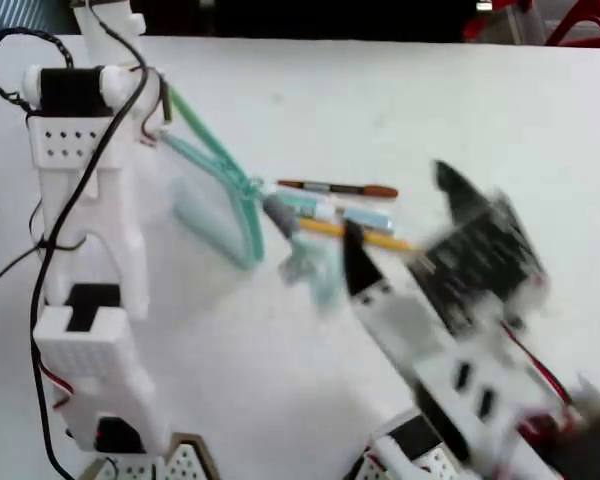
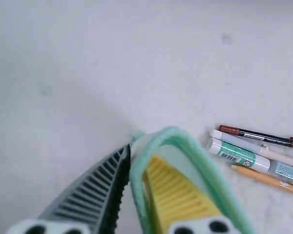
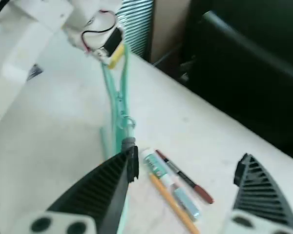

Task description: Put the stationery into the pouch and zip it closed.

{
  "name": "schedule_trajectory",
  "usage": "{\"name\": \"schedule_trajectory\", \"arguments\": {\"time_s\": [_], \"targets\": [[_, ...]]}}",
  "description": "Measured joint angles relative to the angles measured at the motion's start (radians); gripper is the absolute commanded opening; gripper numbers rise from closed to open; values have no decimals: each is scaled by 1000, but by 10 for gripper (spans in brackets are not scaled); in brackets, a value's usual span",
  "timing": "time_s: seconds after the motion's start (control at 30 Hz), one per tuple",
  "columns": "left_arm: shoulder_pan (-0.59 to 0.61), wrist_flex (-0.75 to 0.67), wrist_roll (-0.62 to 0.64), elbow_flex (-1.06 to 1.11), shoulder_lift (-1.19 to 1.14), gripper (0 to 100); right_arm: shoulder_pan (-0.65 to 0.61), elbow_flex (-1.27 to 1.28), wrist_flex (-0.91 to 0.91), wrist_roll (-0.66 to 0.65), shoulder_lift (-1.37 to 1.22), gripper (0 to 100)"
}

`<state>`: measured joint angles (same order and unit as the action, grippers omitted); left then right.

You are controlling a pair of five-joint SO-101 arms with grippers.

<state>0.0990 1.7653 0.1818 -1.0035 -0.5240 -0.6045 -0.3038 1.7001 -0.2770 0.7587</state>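
Jaws spread wide, the right gripper (image 3: 185, 163) hangs just above the yellow pencil (image 2: 268, 180), white-and-teal marker (image 2: 237, 153) and brown-capped pen (image 2: 259, 136), which lie side by side, long axes pointing at the translucent mint-green zip pouch (image 2: 185, 141) pinched at its rim by the left gripper (image 2: 139, 156).

Bright, even light washes the white table (image 1: 310, 90); faint, soft shadows lie beside the left arm (image 1: 80, 250), and the room behind is dark.
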Motion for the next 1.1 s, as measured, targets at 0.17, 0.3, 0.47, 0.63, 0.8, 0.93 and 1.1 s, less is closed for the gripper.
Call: {"name": "schedule_trajectory", "arguments": {"time_s": [0.17,0.3,0.47,0.63,0.8,0.93,1.1], "targets": [[3,-2,0,0,0,55,-12,120,0,11,-267,319],[3,-2,0,0,0,55,40,173,0,12,-400,319],[3,-2,-2,0,0,54,6,173,-6,-44,-393,319],[3,-2,-2,0,0,54,-176,173,-89,-130,-301,319],[3,-2,-2,0,0,54,-224,216,-256,-138,-284,319],[3,-2,-2,0,0,54,-218,259,-379,-138,-305,319],[3,-2,-2,0,0,55,-219,275,-503,-138,-367,300]]}}
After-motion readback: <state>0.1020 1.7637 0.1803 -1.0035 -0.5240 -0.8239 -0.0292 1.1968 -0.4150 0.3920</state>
